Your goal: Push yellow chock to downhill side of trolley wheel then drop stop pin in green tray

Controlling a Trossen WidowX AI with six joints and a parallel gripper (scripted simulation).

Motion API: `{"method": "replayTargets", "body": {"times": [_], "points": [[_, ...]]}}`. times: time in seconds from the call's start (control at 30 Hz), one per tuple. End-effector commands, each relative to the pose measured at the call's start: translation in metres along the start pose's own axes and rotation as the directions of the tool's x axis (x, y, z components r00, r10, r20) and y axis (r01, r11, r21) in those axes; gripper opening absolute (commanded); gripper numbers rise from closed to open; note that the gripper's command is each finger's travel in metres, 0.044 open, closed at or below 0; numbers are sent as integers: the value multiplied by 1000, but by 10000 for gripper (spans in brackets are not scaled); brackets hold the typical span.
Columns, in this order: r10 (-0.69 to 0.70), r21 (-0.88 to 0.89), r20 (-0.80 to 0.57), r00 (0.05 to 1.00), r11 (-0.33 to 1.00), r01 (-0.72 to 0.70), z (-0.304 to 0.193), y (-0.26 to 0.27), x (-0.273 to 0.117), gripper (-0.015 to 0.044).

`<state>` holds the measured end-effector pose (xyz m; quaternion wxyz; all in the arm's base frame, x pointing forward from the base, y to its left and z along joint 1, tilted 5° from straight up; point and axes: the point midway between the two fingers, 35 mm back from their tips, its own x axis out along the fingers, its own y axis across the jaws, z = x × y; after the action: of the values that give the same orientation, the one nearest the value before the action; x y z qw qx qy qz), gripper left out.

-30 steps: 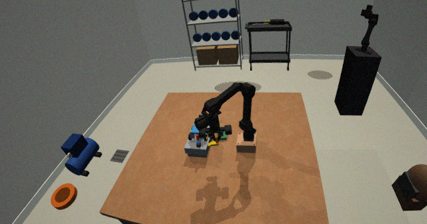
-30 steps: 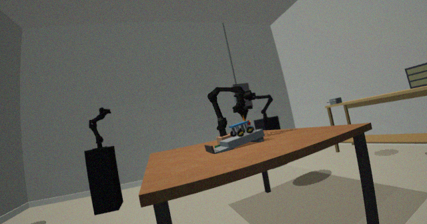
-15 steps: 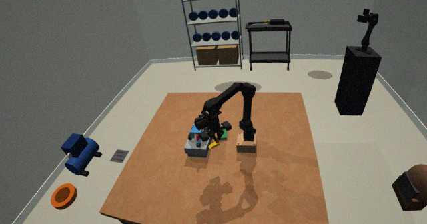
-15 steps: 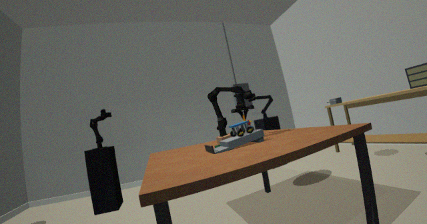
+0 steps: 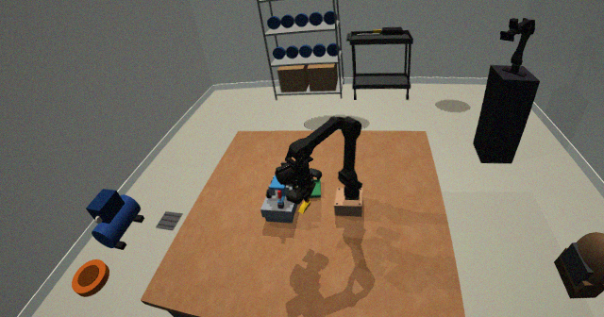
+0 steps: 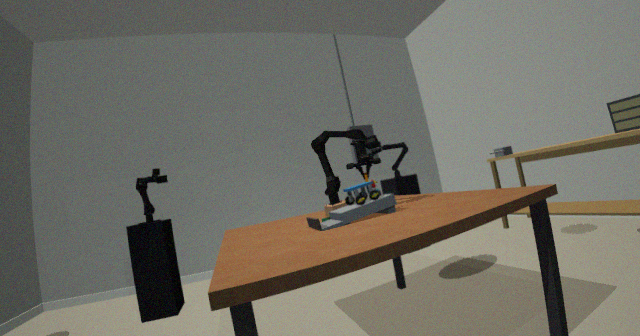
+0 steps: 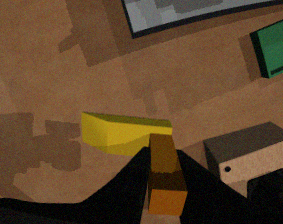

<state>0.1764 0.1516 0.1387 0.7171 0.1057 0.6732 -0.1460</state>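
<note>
My gripper (image 6: 367,174) (image 7: 160,155) is shut on the orange handle of the yellow chock (image 5: 305,207) (image 7: 109,134). The chock hangs level above the table beside the ramp, on the side of the arm's base. The blue-topped trolley (image 5: 276,183) (image 6: 356,187) stands on the grey ramp (image 5: 279,214) (image 6: 362,211); a corner of the ramp shows at the top of the wrist view. The red-headed stop pin (image 5: 279,194) (image 6: 373,184) is at the trolley's uphill end. The green tray (image 5: 317,190) (image 7: 278,52) lies beyond the chock. The trolley is outside the wrist view.
The arm's base block (image 5: 348,208) (image 7: 257,162) stands on the wooden table (image 5: 396,260) (image 6: 280,251), to the right of the ramp in the top view. A dark end stop (image 6: 314,223) stands at the ramp's low end. Other arms on black pedestals stand away from the table.
</note>
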Motion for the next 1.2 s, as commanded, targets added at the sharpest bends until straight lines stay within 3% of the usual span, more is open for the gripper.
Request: {"method": "replayTargets", "body": {"times": [0.0,0.27,1.17], "points": [[0,-118,-3,1000,993,-1,-1,0,0,0],[1,-365,-2,1000,931,-1,-1,0,0,0],[-5,-370,3,1000,929,6,48,-57,3,0]]}}
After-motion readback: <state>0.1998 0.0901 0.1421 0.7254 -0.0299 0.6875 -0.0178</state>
